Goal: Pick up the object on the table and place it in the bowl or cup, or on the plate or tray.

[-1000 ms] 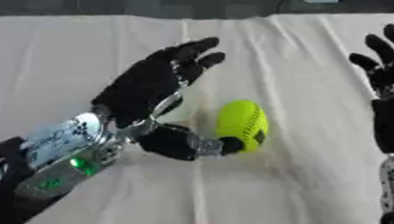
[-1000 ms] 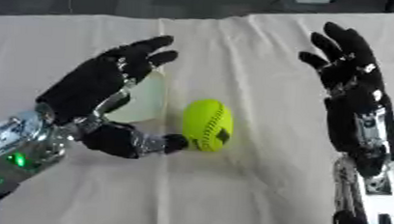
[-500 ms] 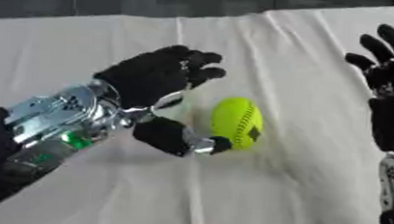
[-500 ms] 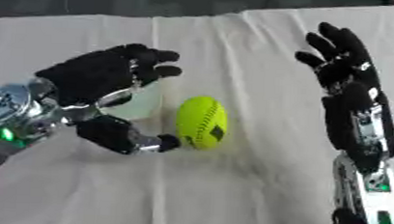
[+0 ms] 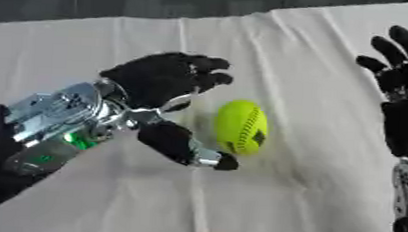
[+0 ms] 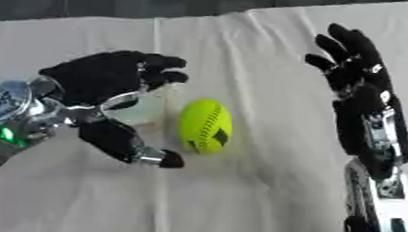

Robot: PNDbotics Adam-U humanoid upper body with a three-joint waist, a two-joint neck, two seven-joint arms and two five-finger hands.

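Observation:
A yellow-green round ball (image 5: 241,126) with a small dark mark lies on the cream tablecloth. My left hand (image 5: 160,79) hovers just to its left, palm turned toward it. The fingers are stretched out above the ball's upper left, and the thumb (image 5: 187,148) reaches out under its lower end. The ball sits in the gap between them and nothing closes round it. Behind that hand a pale cup (image 6: 144,112) is mostly hidden. My right hand (image 6: 360,76) is raised at the right, open, fingers up, well apart from the ball.
The cream cloth (image 5: 264,201) covers the table, with creases running from the far edge. A dark strip (image 5: 91,2) runs along the back beyond the cloth. Bare cloth lies in front of the ball and between the two hands.
My left hand has turned and its fingers have stayed stretched out above the ball. The ball and the right hand have stayed in place.

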